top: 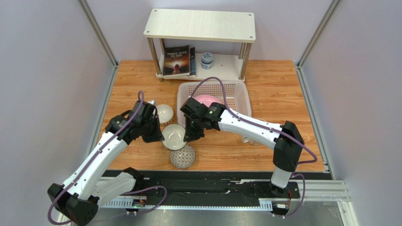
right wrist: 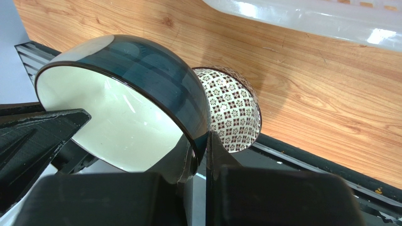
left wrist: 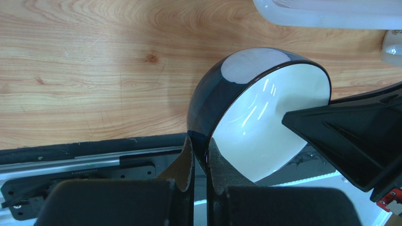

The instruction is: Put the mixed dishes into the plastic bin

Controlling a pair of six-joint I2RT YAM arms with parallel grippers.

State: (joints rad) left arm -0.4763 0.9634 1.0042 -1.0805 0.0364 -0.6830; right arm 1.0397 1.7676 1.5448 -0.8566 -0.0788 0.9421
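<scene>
A bowl, white inside and dark blue outside (top: 173, 135), is held tilted well above the table between both grippers. My left gripper (top: 159, 135) is shut on its left rim (left wrist: 200, 155). My right gripper (top: 190, 135) is shut on the opposite rim (right wrist: 202, 147). The bowl fills only part of both wrist views (left wrist: 264, 122) (right wrist: 118, 113). A dark-patterned bowl (top: 182, 157) (right wrist: 233, 110) sits on the table just in front of it. A small white bowl (top: 164, 113) sits behind the left gripper. The pink plate (top: 207, 100) lies in the plastic bin (top: 238, 96).
A white two-tier shelf (top: 200, 24) stands at the back with a book (top: 177, 60) and a small blue-white jar (top: 206, 60). A white piece (top: 248, 140) shows under my right forearm; I cannot tell what it is. The bin's rim shows in both wrist views (left wrist: 330, 14) (right wrist: 306, 19).
</scene>
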